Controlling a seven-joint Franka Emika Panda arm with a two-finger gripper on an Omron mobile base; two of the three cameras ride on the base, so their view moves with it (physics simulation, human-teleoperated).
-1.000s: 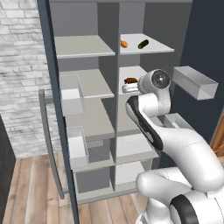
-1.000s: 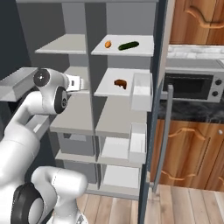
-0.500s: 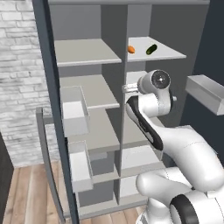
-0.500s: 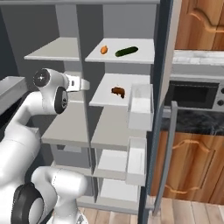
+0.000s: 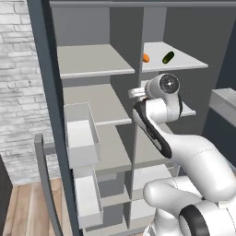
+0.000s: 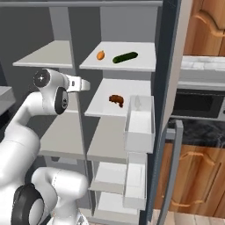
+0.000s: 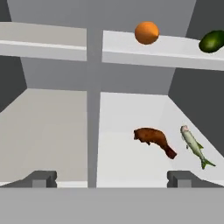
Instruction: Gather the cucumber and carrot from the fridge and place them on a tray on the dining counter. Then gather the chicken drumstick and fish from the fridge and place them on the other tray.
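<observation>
The fridge stands open in front of me. On its upper right shelf lie the orange carrot (image 7: 146, 33) (image 6: 100, 55) (image 5: 145, 58) and the dark green cucumber (image 7: 212, 41) (image 6: 125, 57) (image 5: 168, 57). One shelf lower, the brown chicken drumstick (image 7: 154, 140) (image 6: 116, 99) lies beside the silvery fish (image 7: 193, 145). My gripper (image 7: 113, 179) is open and holds nothing. It points into the fridge at the height of the lower of these two shelves, short of its front edge, and the drumstick is ahead and to the right.
A vertical divider (image 7: 92, 109) splits the fridge into left and right shelves. White door bins (image 5: 80, 133) (image 6: 139, 123) hang on both open doors, close to the arm's sides. A microwave (image 6: 197, 103) and wooden cabinets are to the right. A brick wall (image 5: 18, 92) is on the left.
The base has driven closer to the fridge, so the shelves and food look larger in both base views. The gripper has stayed open and empty.
</observation>
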